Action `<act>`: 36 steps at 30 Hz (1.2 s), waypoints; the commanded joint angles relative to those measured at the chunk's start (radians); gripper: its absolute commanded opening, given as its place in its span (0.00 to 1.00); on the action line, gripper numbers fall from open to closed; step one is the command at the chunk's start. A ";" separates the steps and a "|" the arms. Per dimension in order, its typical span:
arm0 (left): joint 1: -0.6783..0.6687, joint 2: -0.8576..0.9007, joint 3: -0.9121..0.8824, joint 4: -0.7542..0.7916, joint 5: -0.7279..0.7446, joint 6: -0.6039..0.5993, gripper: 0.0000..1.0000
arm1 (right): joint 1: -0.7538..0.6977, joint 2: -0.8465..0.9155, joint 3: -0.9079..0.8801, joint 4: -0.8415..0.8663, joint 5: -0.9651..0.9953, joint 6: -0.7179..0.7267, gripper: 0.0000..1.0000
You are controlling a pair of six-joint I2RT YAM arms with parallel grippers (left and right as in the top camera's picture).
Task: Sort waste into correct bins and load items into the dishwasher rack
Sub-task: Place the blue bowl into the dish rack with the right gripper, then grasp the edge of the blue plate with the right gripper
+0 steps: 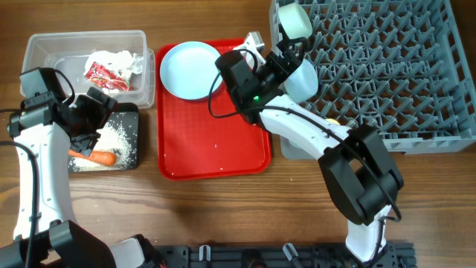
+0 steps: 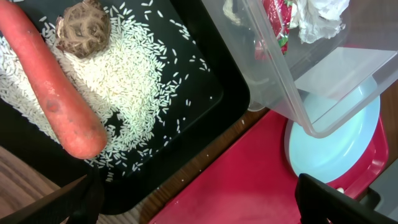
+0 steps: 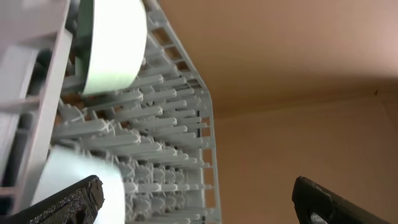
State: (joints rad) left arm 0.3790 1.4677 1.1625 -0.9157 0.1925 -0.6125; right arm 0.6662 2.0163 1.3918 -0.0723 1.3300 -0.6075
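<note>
The clear tub (image 1: 44,52) holds the red-and-white wrapper (image 1: 104,74) and tissue (image 1: 111,59). The black tray (image 1: 132,119) holds the carrot (image 1: 97,157) and rice (image 1: 111,141). In the left wrist view the carrot (image 2: 53,93), brown lump (image 2: 83,28) and rice (image 2: 134,81) lie on the black tray (image 2: 211,81). My left gripper (image 1: 100,112) (image 2: 196,186) is open and empty above the tray's edge. The light-blue plate (image 1: 190,68) lies on the red tray. The grey rack (image 1: 401,67) holds the pale-green bowl (image 1: 295,20) (image 3: 112,43) and the light-blue bowl (image 1: 305,80) (image 3: 81,180). My right gripper (image 1: 291,53) (image 3: 198,193) is open between the two bowls. The spoon is out of view.
The flat red serving tray (image 1: 216,134) lies between the black tray and the rack. A bit of yellow (image 1: 329,119) shows by the rack's front edge under my right arm. Bare wooden table runs along the front.
</note>
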 commanded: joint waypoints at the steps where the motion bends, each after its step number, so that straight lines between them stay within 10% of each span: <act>1: 0.005 -0.006 0.001 0.002 0.009 -0.002 1.00 | 0.037 0.008 0.007 0.114 0.028 0.055 1.00; 6: 0.005 -0.006 0.001 0.002 0.009 -0.002 1.00 | 0.163 -0.027 0.007 0.113 -0.149 0.211 1.00; 18: 0.005 -0.006 0.001 0.002 0.009 -0.002 1.00 | 0.214 -0.214 0.008 -0.540 -1.157 0.630 1.00; 27: 0.005 -0.006 0.001 0.002 0.009 -0.002 1.00 | 0.164 -0.352 0.140 -0.371 -1.129 0.970 0.85; 36: 0.005 -0.006 0.001 0.002 0.009 -0.002 1.00 | -0.010 0.031 0.139 -0.073 -1.183 1.208 0.80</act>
State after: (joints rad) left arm 0.3790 1.4677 1.1625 -0.9154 0.1925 -0.6125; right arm 0.6952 1.9274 1.5284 -0.1768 0.2195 0.5056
